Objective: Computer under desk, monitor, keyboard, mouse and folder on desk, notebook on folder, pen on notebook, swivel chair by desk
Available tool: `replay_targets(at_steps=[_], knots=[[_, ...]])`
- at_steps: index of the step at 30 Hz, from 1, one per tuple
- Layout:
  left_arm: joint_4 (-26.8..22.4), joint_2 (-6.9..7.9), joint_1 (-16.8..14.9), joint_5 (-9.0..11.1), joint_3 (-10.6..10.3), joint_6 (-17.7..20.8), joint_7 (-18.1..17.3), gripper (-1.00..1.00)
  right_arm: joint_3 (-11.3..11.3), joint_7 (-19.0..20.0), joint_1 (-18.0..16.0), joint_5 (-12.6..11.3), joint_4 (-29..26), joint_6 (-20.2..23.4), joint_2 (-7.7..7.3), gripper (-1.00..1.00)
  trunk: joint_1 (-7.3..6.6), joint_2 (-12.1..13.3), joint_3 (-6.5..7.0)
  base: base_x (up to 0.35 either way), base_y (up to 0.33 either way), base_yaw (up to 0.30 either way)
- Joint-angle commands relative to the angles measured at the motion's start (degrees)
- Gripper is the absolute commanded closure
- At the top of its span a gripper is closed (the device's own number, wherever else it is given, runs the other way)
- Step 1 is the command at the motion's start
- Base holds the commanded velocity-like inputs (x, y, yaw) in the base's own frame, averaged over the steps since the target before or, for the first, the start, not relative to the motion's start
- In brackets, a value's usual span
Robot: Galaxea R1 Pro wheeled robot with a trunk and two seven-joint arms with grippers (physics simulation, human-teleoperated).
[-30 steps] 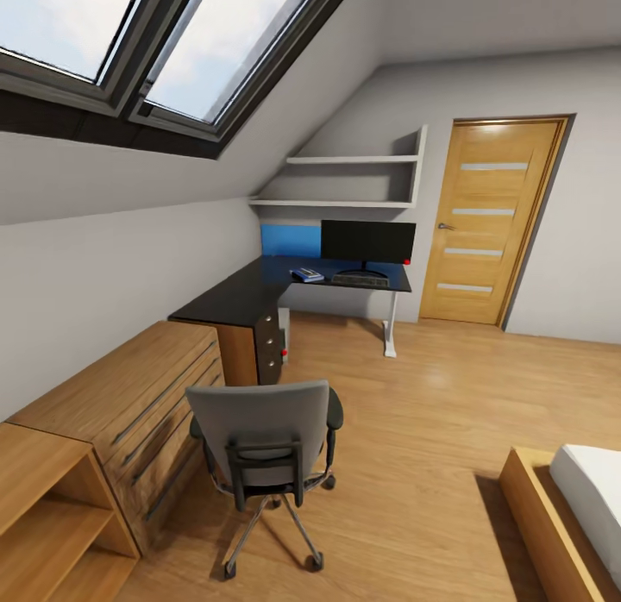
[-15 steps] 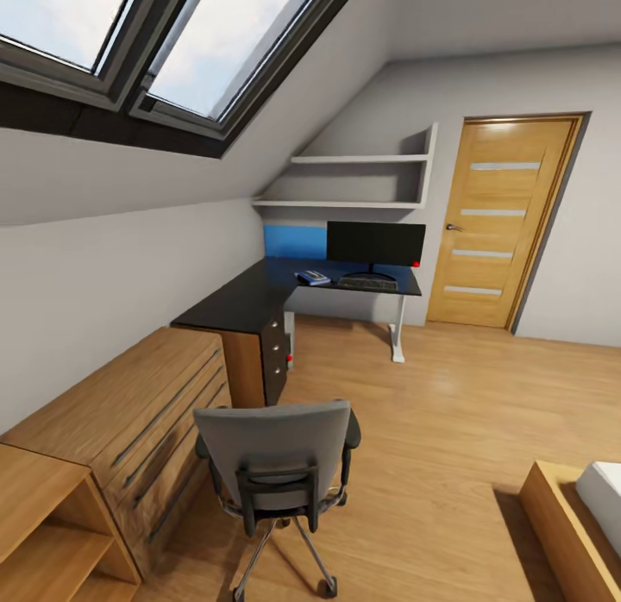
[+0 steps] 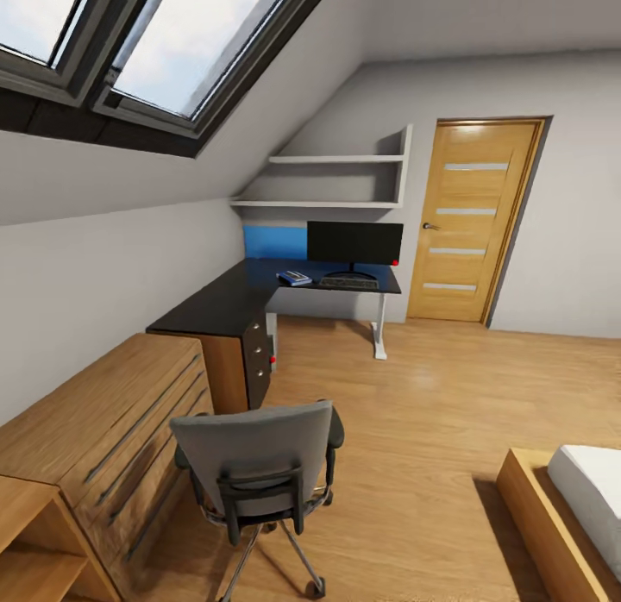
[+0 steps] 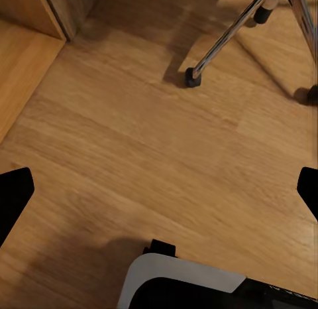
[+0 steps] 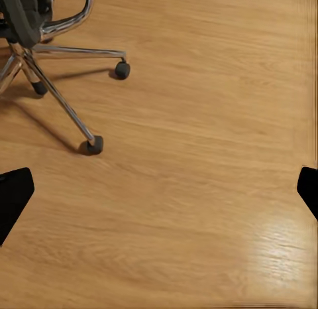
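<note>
Attic bedroom with sloped skylights, a wood floor (image 3: pixel 431 395) and a wooden door (image 3: pixel 470 218) in the far wall. L-shaped black desk (image 3: pixel 220 302) in the far corner; the monitor (image 3: pixel 354 242) stands at its back edge, the keyboard (image 3: pixel 348 283) lies just in front of it, and the blue folder (image 3: pixel 294 278) lies beside the keyboard toward the desk's inner corner. Swivel chair (image 3: pixel 254 468), back toward the camera, stands on the floor well apart from the desk, beside a light-wood drawer chest (image 3: pixel 112 429). Left gripper (image 4: pixel 159 189) and right gripper (image 5: pixel 159 189) both hang over bare floor with fingertips spread wide apart, holding nothing; chair castors appear near each. Bed corner (image 3: pixel 569 507) at lower right.
</note>
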Motion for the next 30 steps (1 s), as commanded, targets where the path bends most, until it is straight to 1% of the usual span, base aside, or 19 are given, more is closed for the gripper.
replay_targets(at_steps=[1, 8, 19, 30], knots=[[-0.1, -0.02, 0.0, 0.3, 0.1, 0.0, -0.1, -1.00, 0.5, -0.5, 0.0, 0.0, 0.0, 0.0, 0.01, -1.00, 0.01, -0.1, -0.07, 0.000, 0.006, -0.259], [-0.1, -0.03, 0.0, 0.3, 0.1, 0.0, -0.1, -1.00, 0.6, -0.5, 0.0, 0.0, 0.0, 0.0, 0.04, -1.00, 0.01, -0.1, -0.07, 0.000, 0.087, -0.262], [-0.1, -0.03, 0.0, 0.3, 0.1, 0.0, -0.2, -1.00, 0.6, -0.5, 0.0, 0.0, 0.0, 0.0, 0.09, -1.00, 0.01, -0.1, -0.07, 0.000, 0.234, -0.263], [-0.1, -0.03, 0.0, 0.3, 0.0, 0.0, -0.2, -1.00, 0.6, -0.5, 0.0, 0.0, 0.0, 0.0, 0.10, -1.00, 0.01, -0.1, -0.07, 0.000, 0.061, -0.263]])
